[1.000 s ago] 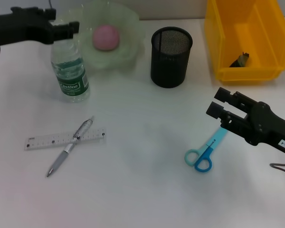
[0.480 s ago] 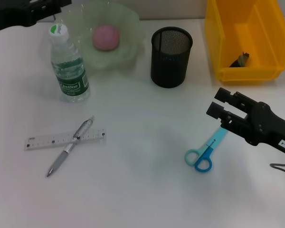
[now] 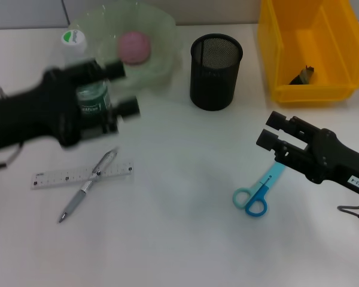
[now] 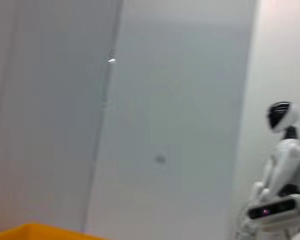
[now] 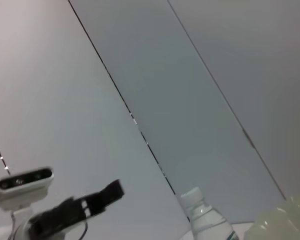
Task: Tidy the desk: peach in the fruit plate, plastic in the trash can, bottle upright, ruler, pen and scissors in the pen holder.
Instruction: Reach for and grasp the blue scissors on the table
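The water bottle (image 3: 73,39) stands upright at the back left, its lower part partly hidden by my left arm. My left gripper (image 3: 124,88) is open and empty, just right of the bottle; it also shows far off in the right wrist view (image 5: 75,210). The pink peach (image 3: 133,46) lies in the green fruit plate (image 3: 164,36). The ruler (image 3: 54,177) lies flat with the grey pen (image 3: 87,188) across it. The blue scissors (image 3: 255,194) lie on the table. My right gripper (image 3: 268,128) is open, just above their blade end. The black mesh pen holder (image 3: 215,75) is empty.
A yellow bin (image 3: 332,36) at the back right holds a dark scrap of plastic (image 3: 302,76). The bottle (image 5: 205,220) also shows in the right wrist view. The left wrist view shows a wall, the bin's rim (image 4: 40,231) and a white robot (image 4: 277,190).
My left arm has swung from the back left corner forward and right, and now crosses in front of the bottle. The right gripper has shifted very slightly left.
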`<state>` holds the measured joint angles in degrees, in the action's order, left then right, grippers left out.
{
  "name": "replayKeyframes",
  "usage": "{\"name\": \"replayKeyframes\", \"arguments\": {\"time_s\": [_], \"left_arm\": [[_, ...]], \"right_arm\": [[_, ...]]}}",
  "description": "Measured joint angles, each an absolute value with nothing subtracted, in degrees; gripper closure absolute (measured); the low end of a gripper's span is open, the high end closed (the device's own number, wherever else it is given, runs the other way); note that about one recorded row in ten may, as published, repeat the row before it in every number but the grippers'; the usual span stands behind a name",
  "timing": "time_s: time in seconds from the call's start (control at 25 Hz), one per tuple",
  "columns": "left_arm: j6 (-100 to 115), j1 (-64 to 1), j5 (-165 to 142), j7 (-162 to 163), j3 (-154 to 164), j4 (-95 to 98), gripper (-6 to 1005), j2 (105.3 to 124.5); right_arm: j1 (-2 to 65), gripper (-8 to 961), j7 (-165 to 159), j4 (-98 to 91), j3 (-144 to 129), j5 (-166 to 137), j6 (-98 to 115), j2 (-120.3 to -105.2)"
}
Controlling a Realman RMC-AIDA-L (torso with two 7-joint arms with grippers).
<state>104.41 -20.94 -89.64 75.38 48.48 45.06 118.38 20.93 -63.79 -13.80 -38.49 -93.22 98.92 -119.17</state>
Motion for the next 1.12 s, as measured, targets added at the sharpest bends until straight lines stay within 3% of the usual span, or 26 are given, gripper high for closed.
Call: {"name": "replayKeyframes", "arguments": {"time_s": [0.44,0.68,1.04,1.12], "left_arm": [[104.99,-18.81,-90.70,66.73,49.87,36.54,304,118.31],[104.94,-18.98,-90.70,66.03,49.90,34.39,304,118.41],[104.52,-21.15,-90.71,62.31,50.11,28.42,304,118.59],[104.08,-21.14,-90.72,62.26,50.62,28.27,304,118.60]], "right_arm": [[20.58,260,-70.57,-20.48,-39.26,-96.21,99.83,-118.79],[21.64,261,-86.07,-39.59,-39.57,-105.18,105.24,-118.38],[28.60,261,-104.13,-67.47,-39.55,-115.77,112.34,-116.06],[30.26,260,-103.97,-73.84,-41.17,-117.42,112.67,-116.34]]}}
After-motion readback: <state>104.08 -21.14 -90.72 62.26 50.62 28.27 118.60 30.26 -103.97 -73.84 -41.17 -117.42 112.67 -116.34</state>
